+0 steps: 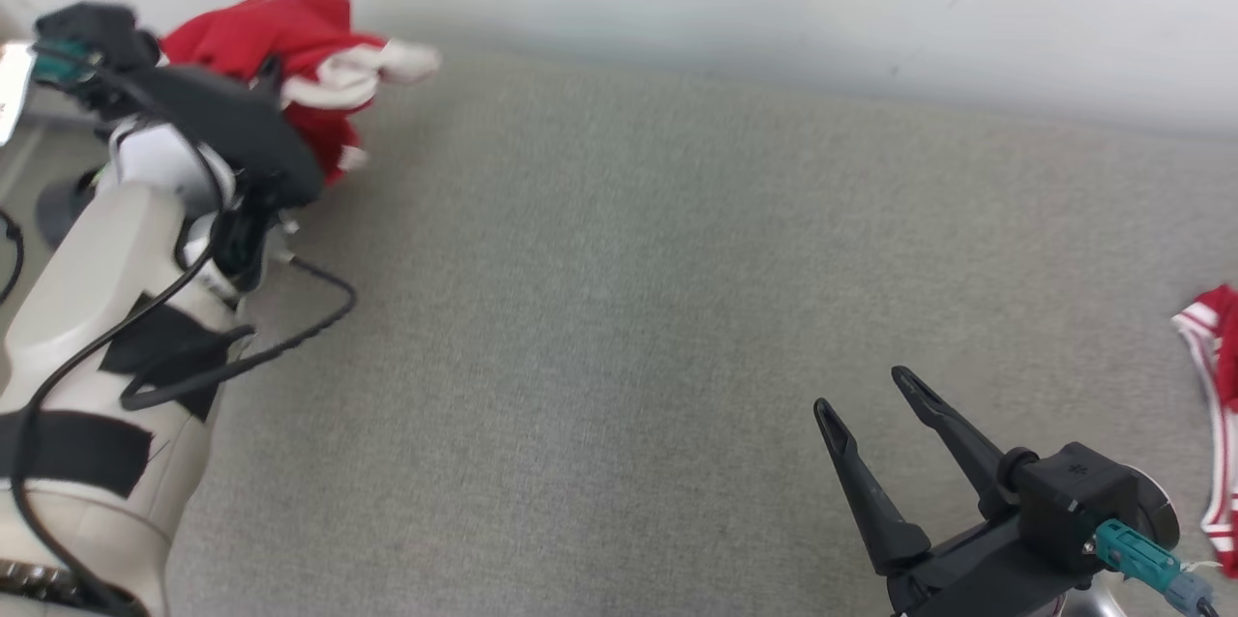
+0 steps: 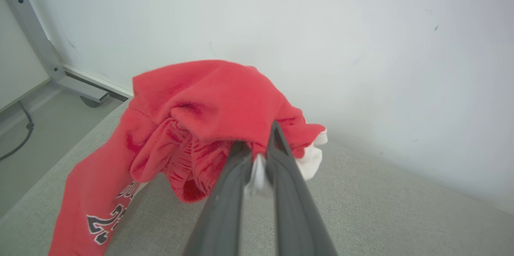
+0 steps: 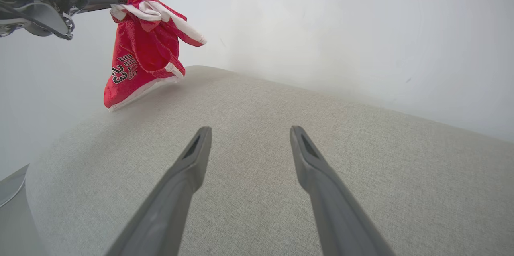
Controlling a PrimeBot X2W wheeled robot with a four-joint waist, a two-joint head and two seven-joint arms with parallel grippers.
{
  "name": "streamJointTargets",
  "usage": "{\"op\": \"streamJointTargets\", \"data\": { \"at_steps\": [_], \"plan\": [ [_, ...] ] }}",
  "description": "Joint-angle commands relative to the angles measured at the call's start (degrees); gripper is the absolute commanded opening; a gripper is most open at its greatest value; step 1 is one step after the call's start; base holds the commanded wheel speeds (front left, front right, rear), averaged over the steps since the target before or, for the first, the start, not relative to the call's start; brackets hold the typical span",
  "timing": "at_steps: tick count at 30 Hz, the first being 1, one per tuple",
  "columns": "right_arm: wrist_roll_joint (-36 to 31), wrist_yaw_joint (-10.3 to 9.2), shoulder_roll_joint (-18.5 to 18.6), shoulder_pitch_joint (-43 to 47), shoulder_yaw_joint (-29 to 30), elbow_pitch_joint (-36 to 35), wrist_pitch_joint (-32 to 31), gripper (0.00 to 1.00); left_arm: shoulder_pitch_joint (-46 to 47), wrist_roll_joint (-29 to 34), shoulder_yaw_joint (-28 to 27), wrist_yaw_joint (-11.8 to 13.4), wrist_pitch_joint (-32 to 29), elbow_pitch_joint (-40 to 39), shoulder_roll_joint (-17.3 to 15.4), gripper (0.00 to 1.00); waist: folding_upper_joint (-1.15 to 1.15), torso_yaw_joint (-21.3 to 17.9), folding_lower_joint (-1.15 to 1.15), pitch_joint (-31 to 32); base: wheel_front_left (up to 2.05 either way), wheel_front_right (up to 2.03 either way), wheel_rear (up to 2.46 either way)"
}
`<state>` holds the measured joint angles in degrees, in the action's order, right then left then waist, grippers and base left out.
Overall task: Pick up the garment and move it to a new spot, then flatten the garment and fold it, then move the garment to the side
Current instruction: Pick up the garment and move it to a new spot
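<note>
Left jaws are pinched nearly shut on the red Bulls jersey, held up at 10 o'clock over the bench's corner. Right jaws gape empty at 5 o'clock. Pick-up looks done; next, carry it toward the bare middle.

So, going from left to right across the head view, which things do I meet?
Pale left forearm → red garment → right gripper → red and white cloth at the right edge.

Red garment with white trim, marked 23, hangs crumpled
</note>
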<state>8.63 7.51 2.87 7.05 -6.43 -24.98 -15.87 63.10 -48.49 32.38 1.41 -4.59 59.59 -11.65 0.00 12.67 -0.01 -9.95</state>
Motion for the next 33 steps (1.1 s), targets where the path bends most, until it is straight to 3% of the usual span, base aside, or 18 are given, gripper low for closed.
{"op": "streamJointTargets", "data": {
  "at_steps": [1,7,14,18,25,33],
  "plan": [
    [1.2,-0.05,0.1,-0.5,0.1,0.8,1.3,1.00,1.6,0.7,0.9,-0.8,-0.5,-2.0,0.6,0.00,0.00,-2.8,0.01,5.1,0.00,0.00,0.00],
    [3.3,-0.05,0.1,-0.8,0.6,4.0,4.3,1.00,2.9,1.6,3.6,-2.9,-3.8,-8.9,2.8,0.00,0.00,-5.8,0.01,8.2,0.00,0.00,0.00],
    [4.1,-0.05,0.1,-1.6,1.7,5.2,6.0,1.00,1.9,0.2,5.6,-2.9,-9.5,-18.0,4.8,0.00,0.00,-8.8,0.01,9.1,0.00,0.00,0.00],
    [4.5,-0.05,0.1,-1.8,2.8,5.5,6.6,1.00,-0.6,-0.9,7.2,-2.0,-13.8,-25.4,5.5,0.00,0.00,-10.4,0.01,8.5,0.00,0.00,0.00],
    [4.8,-0.05,0.1,-3.2,3.6,5.7,7.7,1.00,-7.3,0.2,11.4,1.6,-19.9,-35.7,3.3,0.00,0.00,-13.2,0.01,6.3,0.00,0.00,0.00],
    [5.2,-0.05,0.1,-4.4,3.1,6.4,8.9,1.00,-15.9,1.8,16.3,4.0,-20.8,-38.0,3.1,0.00,0.00,-16.3,0.01,3.5,0.00,0.00,0.00]
  ]
}}
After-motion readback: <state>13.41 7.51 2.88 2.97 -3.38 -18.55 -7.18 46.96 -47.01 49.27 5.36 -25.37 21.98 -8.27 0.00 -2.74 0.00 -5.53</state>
